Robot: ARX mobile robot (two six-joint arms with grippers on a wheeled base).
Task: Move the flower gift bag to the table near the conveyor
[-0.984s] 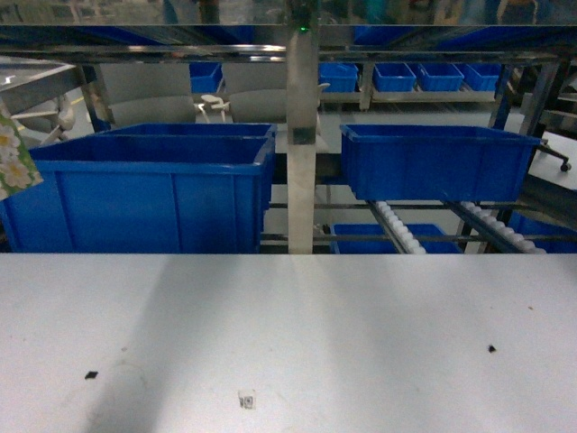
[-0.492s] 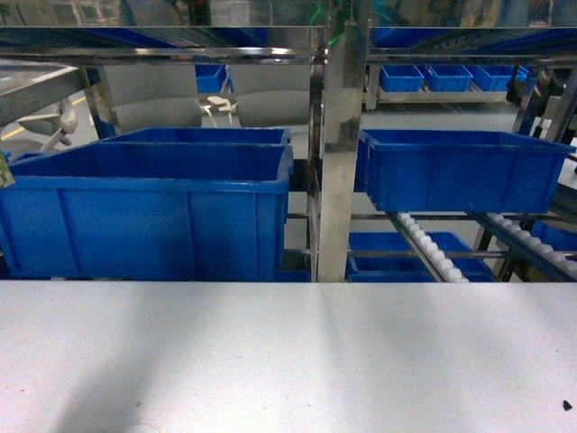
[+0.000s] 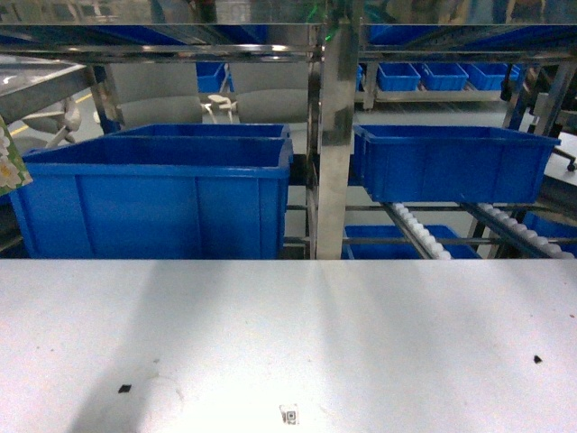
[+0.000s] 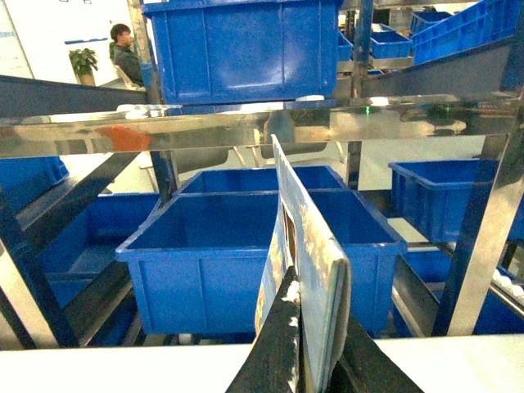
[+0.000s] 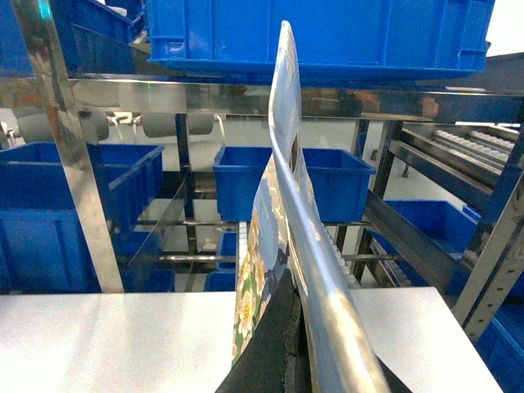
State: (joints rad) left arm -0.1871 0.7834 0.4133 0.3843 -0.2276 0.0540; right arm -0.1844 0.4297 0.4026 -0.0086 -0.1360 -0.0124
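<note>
Bag: the flower gift bag (image 4: pixel 304 270) is off the table, held flat and edge-on in front of both wrist cameras; in the head view only a sliver of its flowered print shows at the far left edge (image 3: pixel 9 167).
Left gripper: the left gripper (image 4: pixel 304 360) is clamped on the bag's lower edge, one dark finger on each side of the panel.
Right gripper: the right gripper (image 5: pixel 288 344) is also closed on a flat panel of the bag, whose shiny edge rises up through the middle of that view.
Table: the table (image 3: pixel 288 343) lies just ahead of the robot, white, with a few dark specks and a small code sticker (image 3: pixel 289 414) near the front edge.
Conveyor: the conveyor (image 3: pixel 419 230) slopes down behind the table's far right side, under a blue bin (image 3: pixel 451 162); a larger blue bin (image 3: pixel 153 194) stands behind the far left.
Done: the bag appears picked up and carried to the table, judging by both grips and the tabletop directly below.
Left: the bag is not yet set down; it probably needs lowering onto the white surface toward the roller side, then both grips let go.
Hidden: whether the bag's bottom touches the table cannot be told from these views.
</note>
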